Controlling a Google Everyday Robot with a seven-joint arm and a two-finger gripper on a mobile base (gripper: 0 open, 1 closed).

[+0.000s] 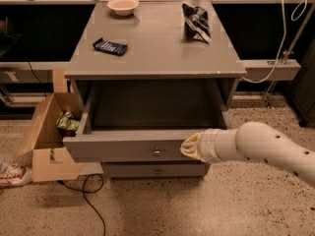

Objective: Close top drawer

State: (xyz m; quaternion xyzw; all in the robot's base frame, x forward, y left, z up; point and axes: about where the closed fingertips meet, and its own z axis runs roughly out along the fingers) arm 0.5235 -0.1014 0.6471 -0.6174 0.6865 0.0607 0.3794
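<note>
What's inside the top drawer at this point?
The top drawer shows only bare grey interior; no contents appear, though its front panel hides the floor nearest us. The gripper sits against the front's right part.

Bowl (pixel 122 5), crumpled bag (pixel 197 22) and dark packet (pixel 110 46) lie on the cabinet top (pixel 157 53) (cardboard box (pixel 42 136) beside it)
</note>
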